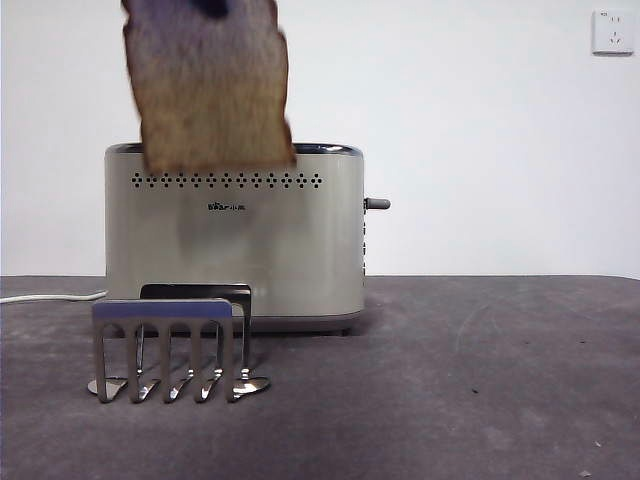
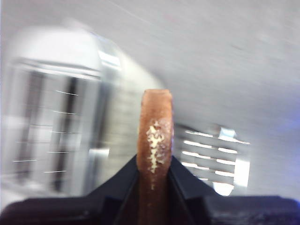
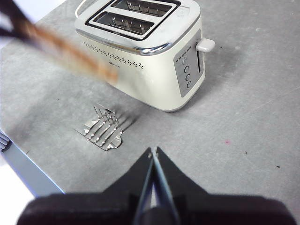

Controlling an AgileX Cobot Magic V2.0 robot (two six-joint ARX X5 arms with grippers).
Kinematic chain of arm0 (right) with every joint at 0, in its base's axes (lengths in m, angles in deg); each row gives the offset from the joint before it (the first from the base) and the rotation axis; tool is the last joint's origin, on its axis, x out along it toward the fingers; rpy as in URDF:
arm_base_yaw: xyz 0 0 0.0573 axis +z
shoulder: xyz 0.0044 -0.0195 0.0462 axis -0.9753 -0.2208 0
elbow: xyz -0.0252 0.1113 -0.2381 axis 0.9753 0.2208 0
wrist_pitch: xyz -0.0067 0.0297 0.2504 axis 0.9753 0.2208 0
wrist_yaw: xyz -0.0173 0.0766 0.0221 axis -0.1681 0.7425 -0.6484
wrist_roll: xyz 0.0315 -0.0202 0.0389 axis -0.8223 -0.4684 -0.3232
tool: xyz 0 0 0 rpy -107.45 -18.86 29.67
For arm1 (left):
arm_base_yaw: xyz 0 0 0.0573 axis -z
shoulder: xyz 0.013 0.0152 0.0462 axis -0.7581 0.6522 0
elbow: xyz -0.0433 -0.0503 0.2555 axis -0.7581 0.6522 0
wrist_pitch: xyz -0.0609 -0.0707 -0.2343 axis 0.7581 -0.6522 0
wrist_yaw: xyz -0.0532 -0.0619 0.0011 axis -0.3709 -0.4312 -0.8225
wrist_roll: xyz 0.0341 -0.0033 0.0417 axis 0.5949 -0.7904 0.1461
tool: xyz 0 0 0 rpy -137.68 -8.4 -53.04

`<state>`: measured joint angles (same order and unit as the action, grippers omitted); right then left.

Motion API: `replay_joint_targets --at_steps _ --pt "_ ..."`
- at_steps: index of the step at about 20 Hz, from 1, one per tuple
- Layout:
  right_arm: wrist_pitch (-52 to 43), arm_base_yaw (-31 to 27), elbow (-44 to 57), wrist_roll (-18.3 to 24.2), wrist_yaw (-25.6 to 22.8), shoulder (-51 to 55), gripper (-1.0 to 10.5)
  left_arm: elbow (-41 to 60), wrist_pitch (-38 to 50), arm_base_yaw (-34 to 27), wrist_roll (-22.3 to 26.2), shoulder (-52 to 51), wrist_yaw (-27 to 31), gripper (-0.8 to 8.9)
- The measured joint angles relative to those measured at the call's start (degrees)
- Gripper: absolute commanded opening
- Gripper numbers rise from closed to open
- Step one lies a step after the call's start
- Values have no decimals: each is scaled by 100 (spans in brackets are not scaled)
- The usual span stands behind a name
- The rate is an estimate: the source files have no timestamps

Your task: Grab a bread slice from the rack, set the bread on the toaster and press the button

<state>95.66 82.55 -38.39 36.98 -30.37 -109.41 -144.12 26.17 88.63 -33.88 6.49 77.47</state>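
Centrally, a boxy cream toaster [image 1: 234, 235] with a chrome top rim stands on a grey table [image 1: 480, 380], its lever knob sticking out from one end and both top slots empty. Above it, a brown slice of bread [image 1: 208, 85] hangs in the air, its lower edge overlapping the toaster's top rim in the front view. The left gripper [image 2: 154, 176] clamps the slice edge-on between its two black jaws. A small shiny steel rack [image 1: 170, 350] sits empty on the table just in front of the toaster. The right gripper [image 3: 153, 154] waits well apart above the table, its jaws pressed together on nothing.
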Motion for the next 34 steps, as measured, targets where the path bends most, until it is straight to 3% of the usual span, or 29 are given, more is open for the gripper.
replay_joint_targets --at_steps 5,11,14,29,30,34 --pt "4 0 0 0 0 -83 -12 -566 369 -98 688 -48 608 -9" --pt "4 0 0 0 0 -214 -12 -566 669 -614 1366 153 223 -9" --pt "4 0 0 0 0 -234 -12 -564 713 -837 1423 393 -164 -9" --pt "7 0 0 24 0 -365 -12 -601 962 -1233 1567 1300 -817 1" --pt "4 0 0 28 0 -417 -12 -610 1023 -1290 1561 1384 -861 13" --pt "-142 0 0 44 0 -621 -12 -579 1215 -1394 1272 1746 -896 225"
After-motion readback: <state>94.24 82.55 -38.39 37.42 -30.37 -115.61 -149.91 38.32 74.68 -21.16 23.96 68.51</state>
